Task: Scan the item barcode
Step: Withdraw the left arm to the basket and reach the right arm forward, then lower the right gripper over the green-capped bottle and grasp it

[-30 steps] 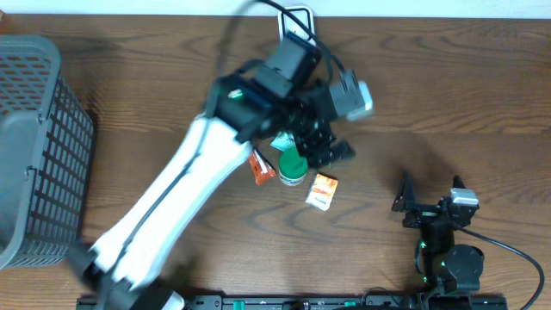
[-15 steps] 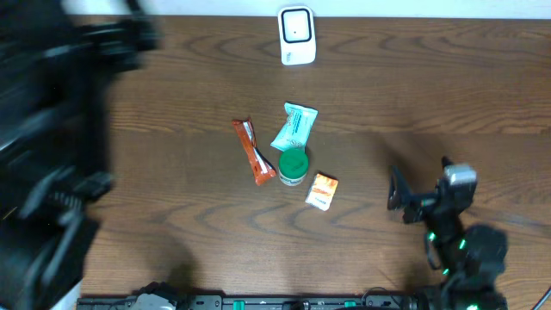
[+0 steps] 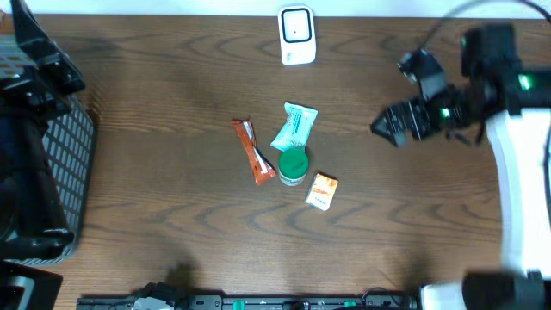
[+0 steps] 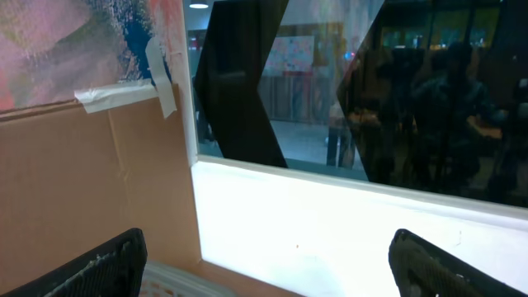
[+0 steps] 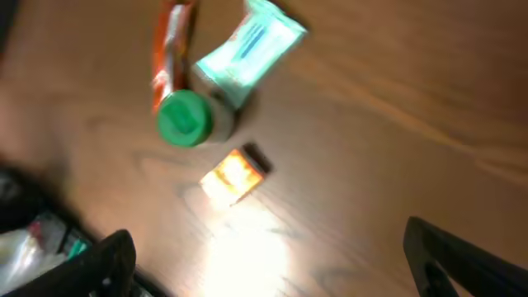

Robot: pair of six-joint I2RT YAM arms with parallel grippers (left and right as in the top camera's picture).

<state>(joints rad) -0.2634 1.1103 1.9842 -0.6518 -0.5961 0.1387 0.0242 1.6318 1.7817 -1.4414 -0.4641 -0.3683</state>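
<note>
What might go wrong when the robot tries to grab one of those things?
The jar, teal packet and bar lie bunched together, so the open right gripper may bump one while taking another. The jar might tip or roll. The small orange packet lies flat, so it may be hard to pinch.

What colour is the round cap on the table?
The cap is green, clearest in the overhead view.

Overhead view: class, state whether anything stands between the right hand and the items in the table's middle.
Nothing visible does. Only bare wooden table lies between the open right hand and the nearest items, the teal packet and small orange box.
</note>
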